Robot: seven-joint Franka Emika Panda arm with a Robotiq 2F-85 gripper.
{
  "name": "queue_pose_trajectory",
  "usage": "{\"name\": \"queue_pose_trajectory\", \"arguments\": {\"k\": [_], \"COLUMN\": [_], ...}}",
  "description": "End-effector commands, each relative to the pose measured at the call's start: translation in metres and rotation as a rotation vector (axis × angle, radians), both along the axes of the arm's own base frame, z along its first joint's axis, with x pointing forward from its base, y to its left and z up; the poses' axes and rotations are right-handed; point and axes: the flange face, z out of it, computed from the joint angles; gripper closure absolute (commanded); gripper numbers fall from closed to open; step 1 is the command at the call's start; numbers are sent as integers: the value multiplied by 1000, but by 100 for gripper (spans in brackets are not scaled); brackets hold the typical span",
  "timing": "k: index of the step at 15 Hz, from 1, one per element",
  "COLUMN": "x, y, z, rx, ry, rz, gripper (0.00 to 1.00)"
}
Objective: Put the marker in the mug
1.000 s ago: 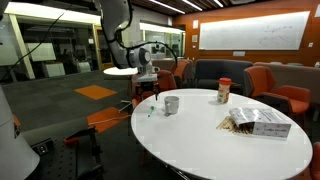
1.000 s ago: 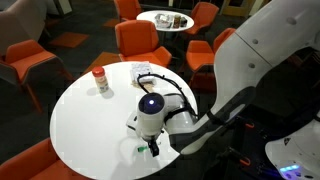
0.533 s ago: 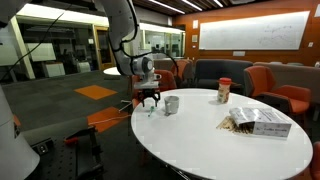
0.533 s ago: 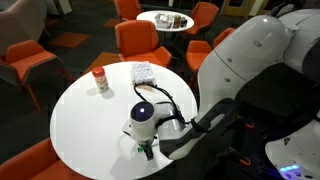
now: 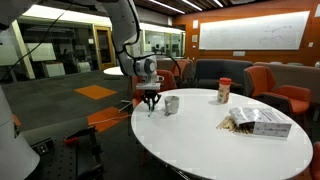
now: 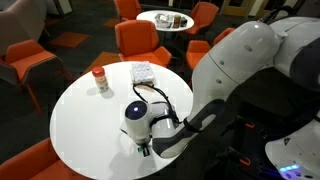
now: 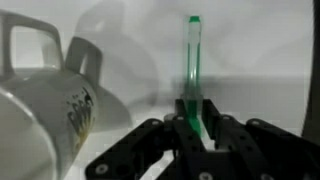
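Observation:
In the wrist view a thin green marker [image 7: 192,55] lies on the white table, pointing away from the camera. My gripper [image 7: 195,108] is shut on its near end, a black finger [image 7: 213,125] pressed against each side. The white mug [image 7: 45,110], with its handle at the upper left, stands right beside it on the left. In an exterior view the gripper [image 5: 151,100] is low over the table's far-left edge, next to the mug [image 5: 172,104]. From the opposite side, the arm's wrist [image 6: 138,112] hides most of the marker and mug.
A jar with a red lid [image 5: 224,91] [image 6: 99,79] stands farther along the round white table [image 5: 200,145] [image 6: 85,125]. A flat box or packet [image 5: 258,121] [image 6: 145,72] lies near another edge. Orange chairs [image 6: 138,40] surround the table.
The gripper has come down to the table at the marker and its jaws have shut on it. The mug has not moved.

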Motion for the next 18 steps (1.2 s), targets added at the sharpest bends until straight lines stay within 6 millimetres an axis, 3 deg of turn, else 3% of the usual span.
{"name": "queue_pose_trajectory", "arguments": {"k": [1,5,11,14,18], "x": [8,11,34,49,59], "y": [0,1,-3,-17,-42], "z": [-3,5,68,107,132], "rx": [-24,-10,139,190,247], "ry": [32,29,-99,-201,-268], "rz": [-14,-19,-56,-58,-70], "gripper": [100,100,100,100,100]}}
